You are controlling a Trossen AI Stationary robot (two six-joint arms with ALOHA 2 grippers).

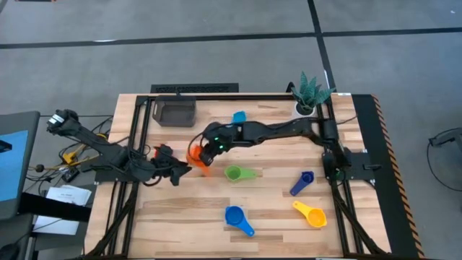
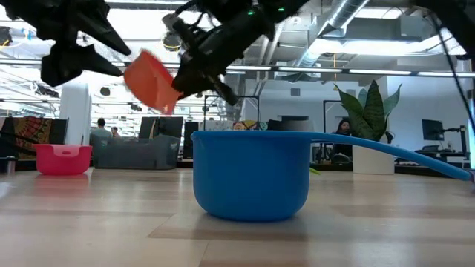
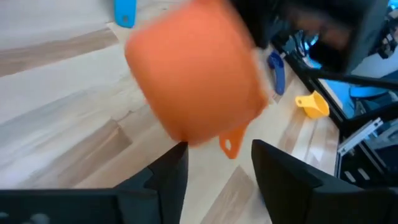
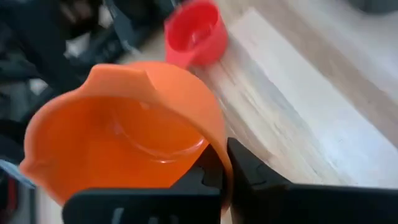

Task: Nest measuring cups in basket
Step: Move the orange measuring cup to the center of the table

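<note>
An orange measuring cup (image 1: 195, 156) hangs above the table's left middle, with my right gripper (image 4: 225, 171) shut on it. My left gripper (image 3: 217, 168) is open just left of it. Its fingers stand by the left side of the cup's bowl without touching. The red cup (image 4: 196, 34) lies on the table below. The light blue cup (image 1: 239, 116), green cup (image 1: 239, 173), dark blue cup (image 1: 303, 182), yellow cup (image 1: 310, 214) and blue cup (image 1: 237, 218) lie scattered on the wood. The dark basket (image 1: 177, 112) stands at the far left. My right gripper pinches the orange cup's side wall at the rim (image 4: 217, 146), one finger inside the bowl and one outside. The fingers slant down, coming from the table's right. The cup is lifted clear of the table and tilted (image 2: 152, 78).
A white pot with a green plant (image 1: 310, 94) stands at the far right corner. Black frame rails (image 1: 141, 144) run along the table's left and right sides. In the low view the blue cup (image 2: 252, 174) fills the foreground.
</note>
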